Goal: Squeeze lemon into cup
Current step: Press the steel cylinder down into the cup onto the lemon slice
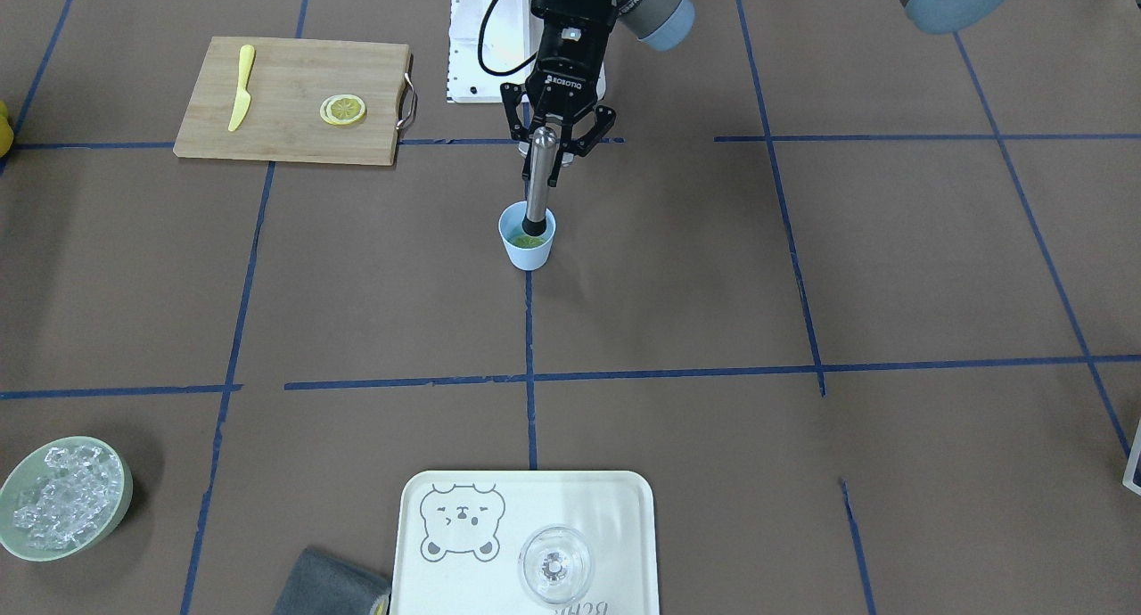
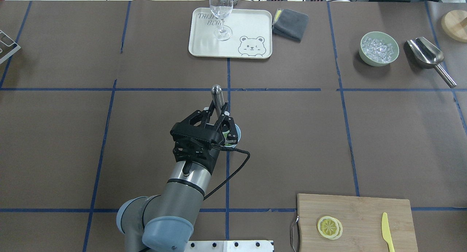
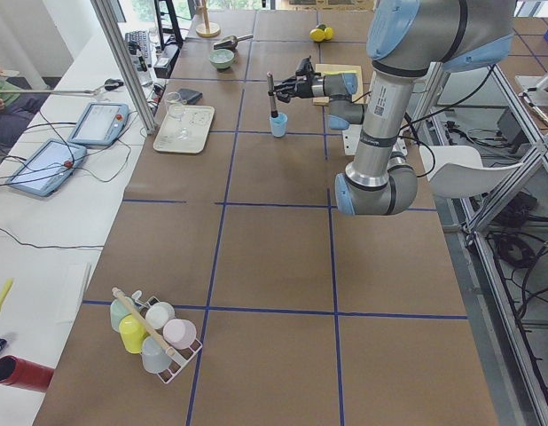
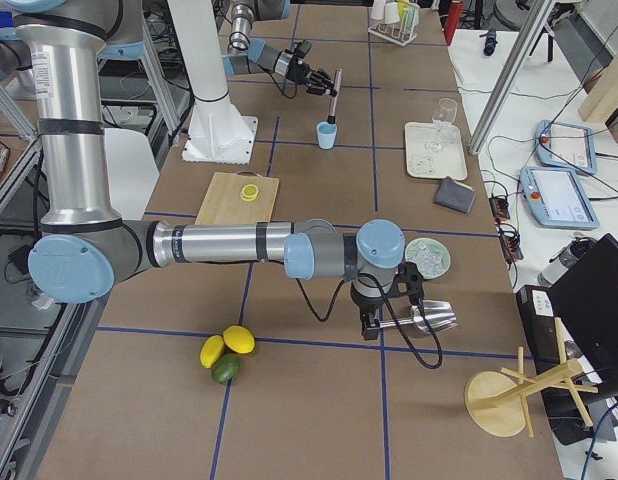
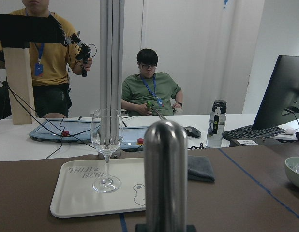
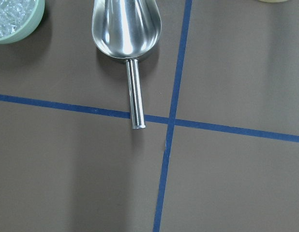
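Clamping left claw [image 1: 545,156] on steel muddler [image 1: 537,187], fingers closed on shaft well below rounded top. Holding muddler roughly upright, black tip down inside cup [image 1: 526,251]. Seeing lemon [image 1: 524,240] at cup bottom, yellow-green, right at the tip; can't tell whether touching. Reading cup as upright, mid-bench [image 1: 677,276], sitting on a blue tape line, well apart from everything else.

Holding right claw [image 4: 381,320] open: visible only from the right side view, hanging low over handle of scoop [image 6: 124,29], near ice bowl [image 2: 378,63]. Getting from right wrist view just the scoop lying flat, handle end crossing a tape line, bowl edge in top corner.

Noting board [image 1: 294,107] on robot's right side, well apart from cup, carrying lemon slice [image 1: 343,110] and yellow knife [image 1: 241,87], the two apart from each other. Noting tray [image 1: 570,508] at bench edge opposite robot, glass [image 1: 554,564] upright on it, grey cloth [image 2: 290,23] just beside tray.
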`<state>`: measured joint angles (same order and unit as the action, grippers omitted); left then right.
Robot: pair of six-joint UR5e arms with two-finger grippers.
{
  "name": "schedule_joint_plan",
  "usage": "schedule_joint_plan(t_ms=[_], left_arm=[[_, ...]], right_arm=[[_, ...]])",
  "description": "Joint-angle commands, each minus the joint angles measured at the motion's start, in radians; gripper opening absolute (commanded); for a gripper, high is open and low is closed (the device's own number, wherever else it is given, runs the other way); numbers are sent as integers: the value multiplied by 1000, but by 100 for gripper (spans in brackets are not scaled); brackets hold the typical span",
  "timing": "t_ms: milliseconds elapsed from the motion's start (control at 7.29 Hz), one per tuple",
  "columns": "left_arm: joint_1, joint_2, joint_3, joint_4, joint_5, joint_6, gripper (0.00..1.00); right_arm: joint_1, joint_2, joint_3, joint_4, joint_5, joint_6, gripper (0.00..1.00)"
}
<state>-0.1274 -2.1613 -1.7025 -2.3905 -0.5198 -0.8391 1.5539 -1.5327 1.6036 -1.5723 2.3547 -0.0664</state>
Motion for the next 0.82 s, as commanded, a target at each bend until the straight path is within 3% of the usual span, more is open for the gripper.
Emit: schedule_joint_plan(t_ms=[0, 686], left_arm=[[0, -5, 30, -13, 0, 0, 0], [25, -20, 115, -70, -2, -2, 0]], right_arm=[[0, 0, 2, 0, 0, 0, 100], [0, 0, -1, 0, 0, 0, 100]])
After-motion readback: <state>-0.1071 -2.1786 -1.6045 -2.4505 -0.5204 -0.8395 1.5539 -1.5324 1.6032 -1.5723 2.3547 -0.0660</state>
